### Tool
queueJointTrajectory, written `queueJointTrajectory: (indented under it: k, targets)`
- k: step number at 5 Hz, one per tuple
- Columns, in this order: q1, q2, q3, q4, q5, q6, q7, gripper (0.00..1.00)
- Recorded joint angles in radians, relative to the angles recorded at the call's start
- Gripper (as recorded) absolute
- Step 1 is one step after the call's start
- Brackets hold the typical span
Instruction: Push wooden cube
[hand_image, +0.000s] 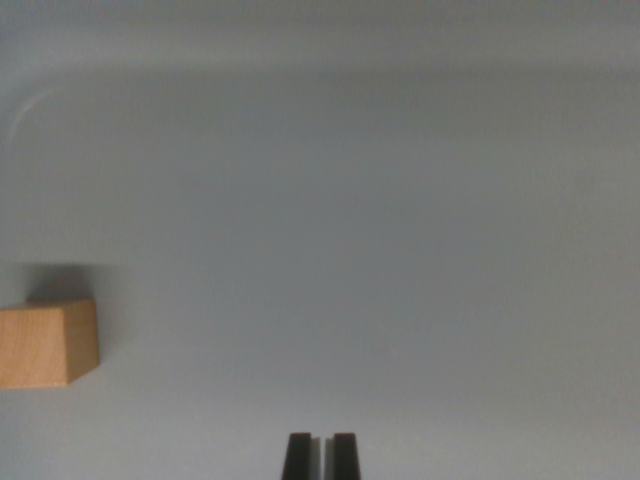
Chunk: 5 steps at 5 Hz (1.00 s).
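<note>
Down at the bottom edge of the wrist view, the pincer (321, 455) shows only as two dark fingertips (298, 457) standing upright side by side, cut off by the frame below. They are drawn nearly together, with just a thin pale sliver of the surface showing between them, and nothing is caught in that slit: the pincer is clenched on nothing.

Straight ahead of the tips, and out to the wrist view's right, lies only the plain grey-white surface (400, 220), smooth and evenly lit, with a faint curved line high up toward the wrist view's left corner.

Off to the wrist view's left of the pincer, and somewhat ahead of it, sits the wooden cube (48, 344). It is well apart from the fingertips, with bare surface between them. The frame's left edge cuts the cube, so only part of it can be seen: a broad light-tan face turned toward the camera and a narrower, slightly darker face slanting toward the pincer's side, the two meeting at an upright edge. It rests flat, and from what shows no side looks longer than another, so no long axis can be told. A soft dark shadow falls on the surface just beyond it.
</note>
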Motion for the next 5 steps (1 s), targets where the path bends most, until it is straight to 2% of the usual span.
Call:
queueJointTrajectory:
  k: [1,2,3,4,5]
  targets:
    - [0.0,0.0,0.0,0.0,0.0,0.0,0.0,0.0]
    - [0.0198,0.028,0.012,-0.025,-0.005,-0.046,0.027,0.0]
    - [0.0198,0.028,0.012,-0.025,-0.005,-0.046,0.027,0.0]
    - [0.0403,0.056,0.025,-0.052,-0.0102,-0.093,0.055,0.0]
    - [0.0403,0.056,0.025,-0.052,-0.0102,-0.093,0.055,0.0]
